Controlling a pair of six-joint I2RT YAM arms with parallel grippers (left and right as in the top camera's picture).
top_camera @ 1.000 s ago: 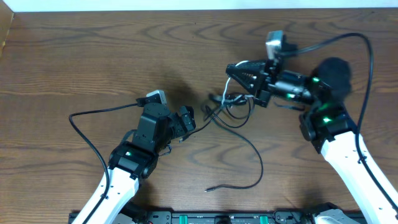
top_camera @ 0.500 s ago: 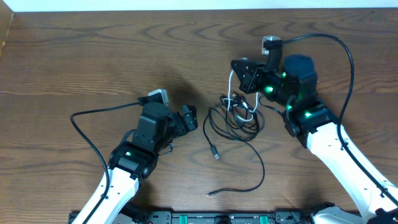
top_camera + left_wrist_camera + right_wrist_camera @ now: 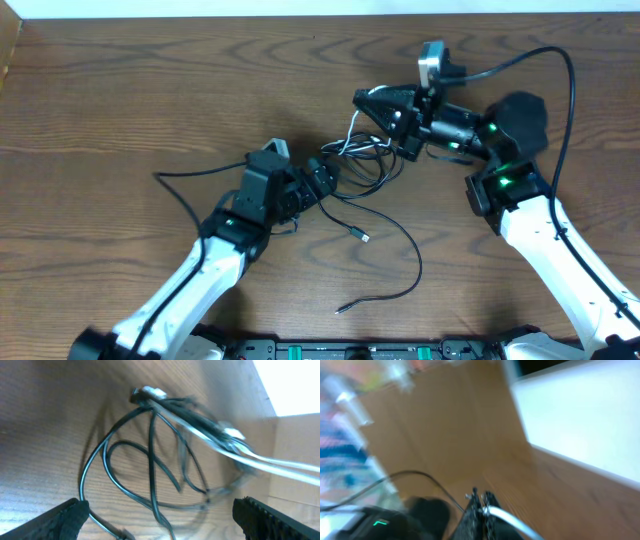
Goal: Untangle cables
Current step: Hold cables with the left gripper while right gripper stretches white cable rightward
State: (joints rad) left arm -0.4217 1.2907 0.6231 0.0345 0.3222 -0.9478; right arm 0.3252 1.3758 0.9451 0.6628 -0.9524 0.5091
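Observation:
The cables lie tangled mid-table (image 3: 362, 162): thin black loops and one white cable (image 3: 350, 140). One black cord trails toward the front and ends in a plug (image 3: 342, 307); another plug (image 3: 362, 237) lies nearer the tangle. My right gripper (image 3: 366, 100) is shut on the white cable (image 3: 512, 522) and holds it lifted above the tangle; its fingers (image 3: 482, 504) pinch it. My left gripper (image 3: 322, 178) is open at the tangle's left edge. Its fingers (image 3: 160, 520) straddle black loops (image 3: 150, 460), with the white cable (image 3: 272, 462) stretched taut beyond.
The thick black arm cords (image 3: 185, 176) (image 3: 560, 60) run from my wrists back along my arms. A cardboard box edge (image 3: 8, 50) sits at the far left. A white wall strip (image 3: 300, 8) borders the table's back edge.
My left arm has reached right and forward to the tangle's edge. My right gripper has hardly moved and still holds the white cable.

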